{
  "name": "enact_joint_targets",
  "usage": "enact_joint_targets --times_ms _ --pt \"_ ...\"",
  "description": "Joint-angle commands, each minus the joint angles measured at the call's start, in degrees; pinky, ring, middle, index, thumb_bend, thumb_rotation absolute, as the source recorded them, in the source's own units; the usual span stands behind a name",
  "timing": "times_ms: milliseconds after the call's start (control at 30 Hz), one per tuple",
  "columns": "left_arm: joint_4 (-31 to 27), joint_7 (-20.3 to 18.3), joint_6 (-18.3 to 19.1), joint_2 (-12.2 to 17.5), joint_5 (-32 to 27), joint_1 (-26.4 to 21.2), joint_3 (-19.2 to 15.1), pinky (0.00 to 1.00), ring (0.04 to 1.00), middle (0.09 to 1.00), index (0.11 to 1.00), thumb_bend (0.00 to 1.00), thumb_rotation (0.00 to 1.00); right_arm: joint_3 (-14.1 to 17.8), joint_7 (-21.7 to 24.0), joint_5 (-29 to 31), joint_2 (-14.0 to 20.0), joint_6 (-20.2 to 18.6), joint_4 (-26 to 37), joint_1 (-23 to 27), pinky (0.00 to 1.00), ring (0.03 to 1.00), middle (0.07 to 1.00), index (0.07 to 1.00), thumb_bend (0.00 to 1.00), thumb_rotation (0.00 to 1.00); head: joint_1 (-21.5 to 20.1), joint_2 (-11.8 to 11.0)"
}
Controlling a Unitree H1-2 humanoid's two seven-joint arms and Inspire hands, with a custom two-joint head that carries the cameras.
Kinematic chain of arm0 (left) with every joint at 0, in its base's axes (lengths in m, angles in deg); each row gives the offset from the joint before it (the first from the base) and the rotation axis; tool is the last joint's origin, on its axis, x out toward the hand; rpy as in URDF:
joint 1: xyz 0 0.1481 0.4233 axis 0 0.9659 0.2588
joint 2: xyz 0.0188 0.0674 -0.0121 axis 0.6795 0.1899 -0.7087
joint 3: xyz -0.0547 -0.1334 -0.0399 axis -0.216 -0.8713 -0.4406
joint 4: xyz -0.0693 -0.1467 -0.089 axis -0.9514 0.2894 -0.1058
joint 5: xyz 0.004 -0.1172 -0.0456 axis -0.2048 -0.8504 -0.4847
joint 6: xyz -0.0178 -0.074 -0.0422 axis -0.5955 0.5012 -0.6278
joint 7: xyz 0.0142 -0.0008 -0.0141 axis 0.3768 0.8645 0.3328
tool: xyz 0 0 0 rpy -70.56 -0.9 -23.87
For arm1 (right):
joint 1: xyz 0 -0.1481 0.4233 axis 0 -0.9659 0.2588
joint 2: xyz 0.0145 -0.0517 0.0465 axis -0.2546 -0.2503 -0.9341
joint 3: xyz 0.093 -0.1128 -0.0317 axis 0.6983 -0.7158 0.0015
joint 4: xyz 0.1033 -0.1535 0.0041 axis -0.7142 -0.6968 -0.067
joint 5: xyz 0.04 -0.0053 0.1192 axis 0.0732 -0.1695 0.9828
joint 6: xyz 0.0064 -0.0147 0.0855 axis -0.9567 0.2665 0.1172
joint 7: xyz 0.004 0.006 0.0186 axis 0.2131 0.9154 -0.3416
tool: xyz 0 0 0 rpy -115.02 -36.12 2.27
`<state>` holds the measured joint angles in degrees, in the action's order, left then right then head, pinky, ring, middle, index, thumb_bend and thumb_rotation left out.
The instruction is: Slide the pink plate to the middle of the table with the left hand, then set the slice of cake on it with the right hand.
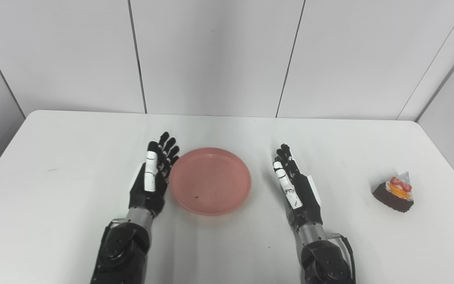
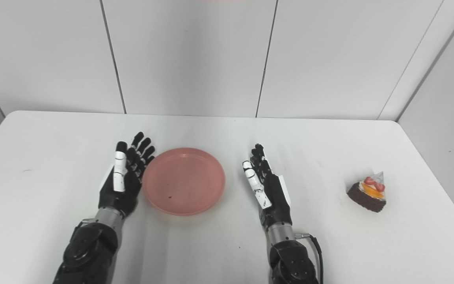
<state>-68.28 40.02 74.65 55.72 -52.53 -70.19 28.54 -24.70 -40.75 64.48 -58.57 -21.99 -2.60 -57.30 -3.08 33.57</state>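
Pink plate [image 1: 210,180]: mid-bench, sliding step still under way. Our left hand [image 1: 153,176] touches its left rim, fingers apart, empty. Our right hand [image 1: 296,185] waits right of plate, fingers spread. Cake slice [image 1: 394,191] sits far right of plate; next we reach and grasp it.

no readable text, labels or numbers anywhere

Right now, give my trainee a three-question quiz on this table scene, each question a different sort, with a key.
1. True or false: the slice of cake lies on the pink plate.
2. Which hand has its fingers beside the plate's rim? A) left hand B) right hand
3. Fill in: both hands are ____ and hold nothing.

Key: 1 false, the cake sits on the table towards its right edge; 2 A; 3 open.
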Motion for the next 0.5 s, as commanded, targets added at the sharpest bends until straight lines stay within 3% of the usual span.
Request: enact_joint_targets --times_ms 0,300,400,467 --pt "1.89 0.37 0.02 -0.4 0.95 2.09 0.45 1.0 1.0 1.0 1.0 0.75 1.0 -0.06 0.74 0.62 0.13 1.7 2.0 0.83 0.99 0.963 0.959 0.961 0.57 0.74 0.0 0.11" --pt "1.37 -1.1 -1.45 0.07 2.22 2.65 2.31 1.0 1.0 1.0 1.0 0.74 1.0 0.49 1.14 1.49 0.61 0.57 2.76 1.31 0.97 0.937 0.947 0.954 0.59 0.75 -2.34 0.47" --pt "1.7 -1.32 -2.02 0.21 2.48 2.55 2.37 1.0 1.0 1.0 1.0 0.74 1.0 1.15 0.7 1.63 0.58 1.19 2.23 1.92 0.93 0.921 0.934 0.94 0.61 0.74 -2.94 0.41" --pt "3.75 0.24 -4.92 0.63 4.31 1.91 2.02 1.0 1.0 1.0 1.0 0.72 1.0 2.53 0.28 2.44 1.2 1.92 2.59 3.11 0.91 0.918 0.933 0.939 0.59 0.71 -6.8 -0.19"
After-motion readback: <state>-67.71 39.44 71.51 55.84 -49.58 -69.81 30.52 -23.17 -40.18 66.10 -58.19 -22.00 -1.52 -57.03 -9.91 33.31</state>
